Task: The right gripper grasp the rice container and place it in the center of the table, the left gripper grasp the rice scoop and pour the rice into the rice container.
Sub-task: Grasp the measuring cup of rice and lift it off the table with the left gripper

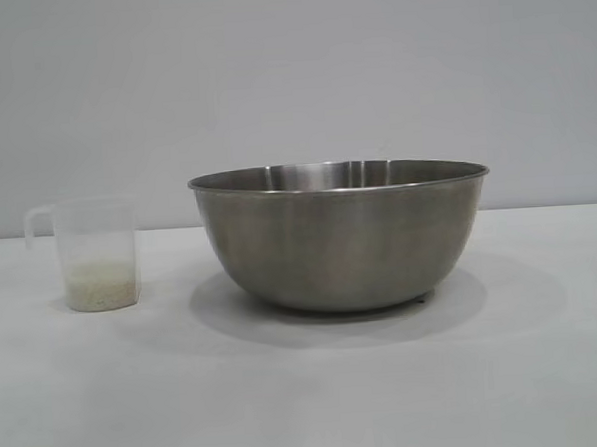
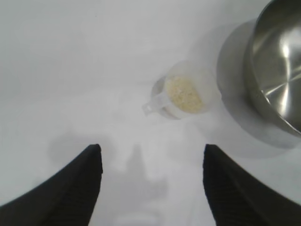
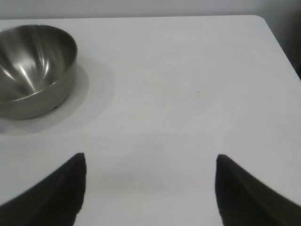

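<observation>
The rice scoop (image 1: pixel 98 254) stands upright on the table (image 1: pixel 307 393), just beside the rice container (image 1: pixel 341 236) and apart from it, on the container's left in the exterior view. In the left wrist view the left gripper (image 2: pixel 153 160) hangs above the tabletop with its jaws apart and nothing between them; the scoop (image 2: pixel 184 93) sits ahead of the two dark fingers (image 2: pixel 70 188), clear of both tips and nearer the one on the container's side. The scoop's long axis is vertical, mouth up. Its loop handle (image 1: pixel 36 225) points away from the container in the exterior view, and in the left wrist view it sticks out towards the open tabletop, angled back towards the gripper.

The scoop is translucent plastic, slightly tapered, with a shallow whitish layer of rice (image 1: pixel 102 292) at its bottom. The container is a wide round steel bowl, brushed grey with a thin rolled rim, upright, mouth up; no rice can be seen in the part of its inside that shows.

The right gripper (image 3: pixel 150 162) hovers over bare table with its jaws apart and empty; the container (image 3: pixel 35 70) lies well ahead of it and off to one side, untouched.
</observation>
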Robot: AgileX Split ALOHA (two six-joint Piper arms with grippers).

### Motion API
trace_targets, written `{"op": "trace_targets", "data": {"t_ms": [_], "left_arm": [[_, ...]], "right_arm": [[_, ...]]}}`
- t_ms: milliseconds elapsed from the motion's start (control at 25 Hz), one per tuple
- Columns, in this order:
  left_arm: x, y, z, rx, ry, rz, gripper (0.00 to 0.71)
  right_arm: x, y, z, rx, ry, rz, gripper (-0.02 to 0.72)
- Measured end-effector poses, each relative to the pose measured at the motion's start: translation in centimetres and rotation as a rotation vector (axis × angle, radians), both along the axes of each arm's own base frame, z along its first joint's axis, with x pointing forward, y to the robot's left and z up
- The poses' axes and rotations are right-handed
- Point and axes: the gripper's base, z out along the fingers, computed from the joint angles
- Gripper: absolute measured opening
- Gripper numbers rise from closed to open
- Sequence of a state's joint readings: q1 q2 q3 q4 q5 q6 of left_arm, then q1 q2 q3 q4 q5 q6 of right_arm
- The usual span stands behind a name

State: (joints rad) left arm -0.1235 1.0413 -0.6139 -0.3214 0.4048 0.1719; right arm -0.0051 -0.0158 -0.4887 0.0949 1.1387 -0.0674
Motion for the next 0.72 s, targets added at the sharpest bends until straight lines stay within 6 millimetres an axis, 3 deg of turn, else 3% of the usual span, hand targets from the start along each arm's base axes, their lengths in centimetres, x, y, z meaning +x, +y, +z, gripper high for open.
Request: {"op": "trace_targets", "data": {"t_ms": [400, 720], "left_arm": [[-1.9, 1.3, -4.9, 0.003, -0.12, 0.128, 0.4], [-3.6, 2.2, -7.6, 0.089, -0.255, 0.153, 0.4]], "right_arm": [[0.0, 0.0, 0.0, 0.0, 0.0, 0.0, 0.525], [0.0, 0.0, 0.0, 0.0, 0.0, 0.0, 0.525]]}}
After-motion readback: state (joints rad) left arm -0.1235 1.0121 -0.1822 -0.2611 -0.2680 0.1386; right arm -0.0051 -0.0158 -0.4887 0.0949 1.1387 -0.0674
